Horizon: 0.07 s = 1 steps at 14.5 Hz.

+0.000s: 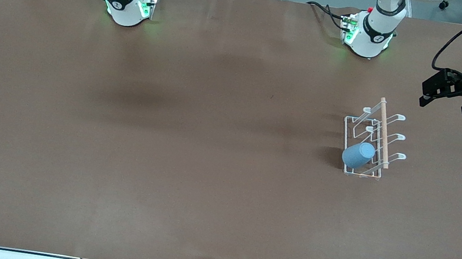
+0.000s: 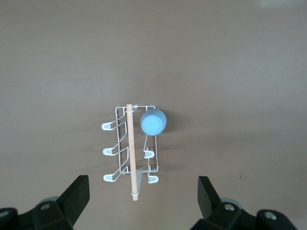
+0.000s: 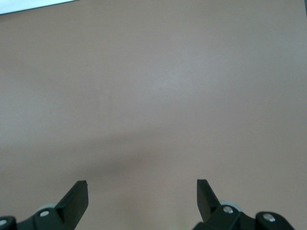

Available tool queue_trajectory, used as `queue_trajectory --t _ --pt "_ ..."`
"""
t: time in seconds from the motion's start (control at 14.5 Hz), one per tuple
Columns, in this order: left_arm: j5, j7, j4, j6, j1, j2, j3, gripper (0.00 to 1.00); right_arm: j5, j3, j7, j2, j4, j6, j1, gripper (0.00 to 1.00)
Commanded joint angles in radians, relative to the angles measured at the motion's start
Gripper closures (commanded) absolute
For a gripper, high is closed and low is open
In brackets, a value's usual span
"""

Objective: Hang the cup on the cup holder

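Both grippers open, empty: left gripper [image 1: 444, 94] over the table's left-arm end, right gripper [image 3: 142, 199] over bare table [image 1: 166, 138]. Cup [image 1: 358, 154] hangs on holder [image 1: 374, 136].

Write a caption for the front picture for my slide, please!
Blue cup hangs on the white cup holder; the open left gripper waits up beside it.

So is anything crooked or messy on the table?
Nothing stands out. The light-blue plastic cup sits tilted on a prong of the white wire cup holder with its wooden rod; that tilt matches the angled prongs.
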<state>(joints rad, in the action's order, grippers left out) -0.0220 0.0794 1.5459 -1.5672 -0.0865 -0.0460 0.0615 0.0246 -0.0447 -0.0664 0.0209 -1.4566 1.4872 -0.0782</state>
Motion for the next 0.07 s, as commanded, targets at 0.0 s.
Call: queue_trajectory --t 0.0 --pt "-0.013 0.008 -0.012 0.012 -0.004 0.005 -0.002 0.01 0.014 0.005 -0.003 -0.004 0.015 -0.012 0.003 0.0"
